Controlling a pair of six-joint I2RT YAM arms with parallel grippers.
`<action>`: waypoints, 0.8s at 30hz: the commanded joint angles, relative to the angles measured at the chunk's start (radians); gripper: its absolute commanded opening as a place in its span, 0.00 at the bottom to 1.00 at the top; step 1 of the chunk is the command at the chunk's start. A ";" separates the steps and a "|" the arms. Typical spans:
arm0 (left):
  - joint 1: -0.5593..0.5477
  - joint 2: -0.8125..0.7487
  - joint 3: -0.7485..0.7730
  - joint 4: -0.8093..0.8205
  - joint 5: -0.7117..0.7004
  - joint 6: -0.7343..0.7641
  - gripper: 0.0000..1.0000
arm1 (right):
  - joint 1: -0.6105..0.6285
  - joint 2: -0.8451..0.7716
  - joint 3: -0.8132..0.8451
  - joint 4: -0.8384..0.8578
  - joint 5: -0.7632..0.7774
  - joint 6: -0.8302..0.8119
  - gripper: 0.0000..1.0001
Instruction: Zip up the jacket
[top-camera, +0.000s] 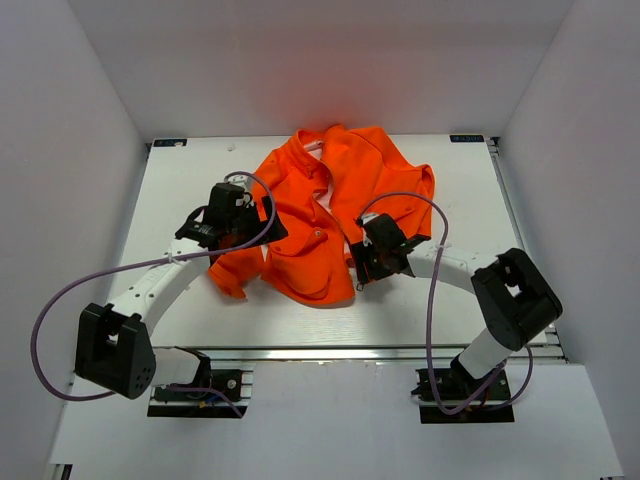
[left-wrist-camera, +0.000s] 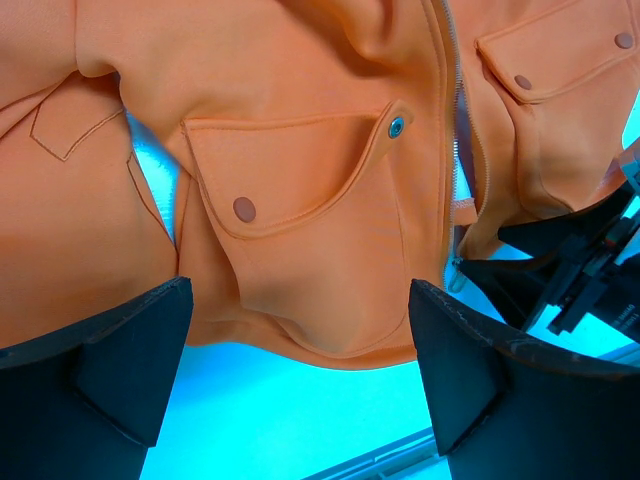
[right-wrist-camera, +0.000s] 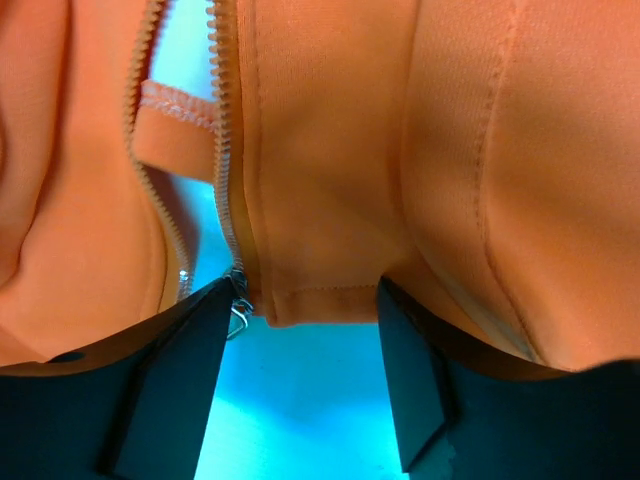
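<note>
While L claw (left-wrist-camera: 300, 300) gapes over jacket (top-camera: 330, 190) | R claw (right-wrist-camera: 305, 300) straddles hem (right-wrist-camera: 315, 293)

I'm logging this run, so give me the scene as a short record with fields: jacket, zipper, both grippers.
jacket: orange, crumpled on the table
zipper: open, the two rows of teeth apart
slider: at the bottom end of the zipper
left gripper: open, over a flap pocket, holding nothing
right gripper: jaws apart, either side of the hem beside the slider
task: not yet zipped
</note>
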 joint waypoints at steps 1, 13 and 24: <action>0.000 -0.029 0.026 0.004 0.013 -0.004 0.98 | 0.003 0.026 0.032 0.020 0.036 0.015 0.64; 0.000 -0.009 0.054 -0.009 0.005 0.001 0.98 | 0.003 0.034 -0.005 0.045 -0.055 0.028 0.12; 0.000 -0.021 0.049 -0.006 0.038 0.010 0.98 | -0.003 -0.046 0.004 0.051 -0.147 0.012 0.00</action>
